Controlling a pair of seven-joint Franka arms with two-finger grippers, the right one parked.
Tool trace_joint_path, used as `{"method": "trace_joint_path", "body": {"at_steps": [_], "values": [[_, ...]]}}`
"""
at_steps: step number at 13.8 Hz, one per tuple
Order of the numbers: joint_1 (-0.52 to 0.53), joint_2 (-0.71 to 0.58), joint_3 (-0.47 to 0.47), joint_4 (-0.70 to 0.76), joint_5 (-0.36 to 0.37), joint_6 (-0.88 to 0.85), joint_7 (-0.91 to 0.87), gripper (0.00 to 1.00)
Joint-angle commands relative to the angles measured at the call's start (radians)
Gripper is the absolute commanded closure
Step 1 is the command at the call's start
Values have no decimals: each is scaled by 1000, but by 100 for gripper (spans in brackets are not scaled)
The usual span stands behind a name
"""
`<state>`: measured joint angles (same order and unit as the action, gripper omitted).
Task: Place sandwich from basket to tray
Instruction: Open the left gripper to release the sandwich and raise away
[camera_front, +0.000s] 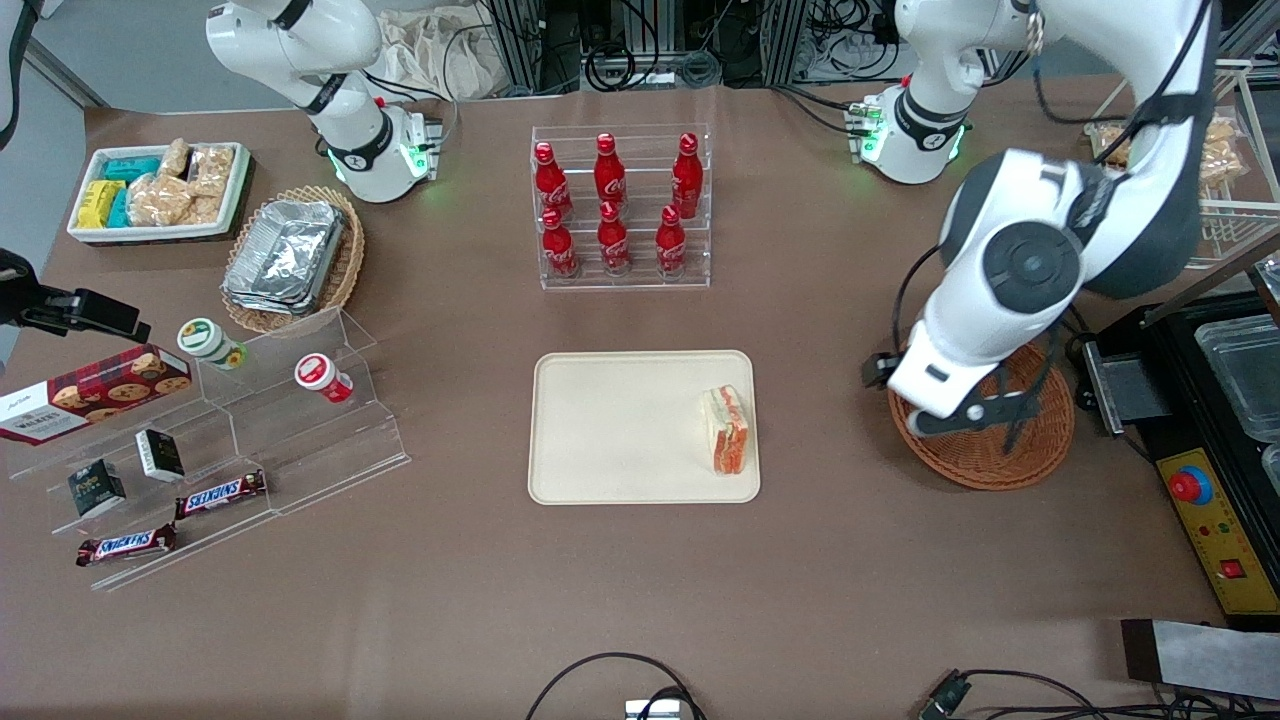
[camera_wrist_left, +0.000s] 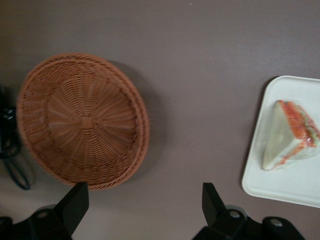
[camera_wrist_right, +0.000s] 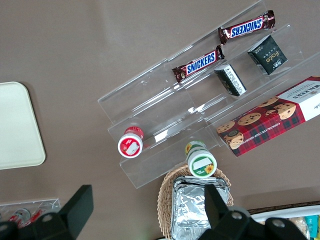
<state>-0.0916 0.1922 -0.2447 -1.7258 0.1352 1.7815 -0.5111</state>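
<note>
The sandwich (camera_front: 727, 430), a pale triangular wedge with red-orange filling, lies on the cream tray (camera_front: 620, 420), near the tray's end toward the working arm. The round reddish-brown wicker basket (camera_front: 1000, 465) has nothing in it. My left gripper (camera_front: 935, 415) hangs above the basket's rim nearest the tray. In the left wrist view the gripper (camera_wrist_left: 145, 205) is open and empty, its fingers (camera_wrist_left: 75, 200) wide apart over bare table between the basket (camera_wrist_left: 82, 120) and the tray (camera_wrist_left: 295, 185), where the sandwich (camera_wrist_left: 290, 135) also shows.
A clear rack of red cola bottles (camera_front: 620, 205) stands farther from the camera than the tray. A clear stepped shelf (camera_front: 250, 430) with snacks, a tan basket of foil containers (camera_front: 295, 255) and a white bin (camera_front: 160, 190) lie toward the parked arm's end. A black machine (camera_front: 1210, 440) adjoins the basket.
</note>
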Motion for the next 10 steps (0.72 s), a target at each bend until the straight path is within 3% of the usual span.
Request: {"method": "trace_joint_path", "body": {"at_steps": [1, 4, 7, 10], "values": [[85, -86, -7, -34, -46, -31, 72, 0], [226, -71, -5, 66, -132, -100, 296, 0], [297, -22, -4, 201, -132, -207, 350, 0], [300, 4, 1, 244, -114, -220, 345, 0]]}}
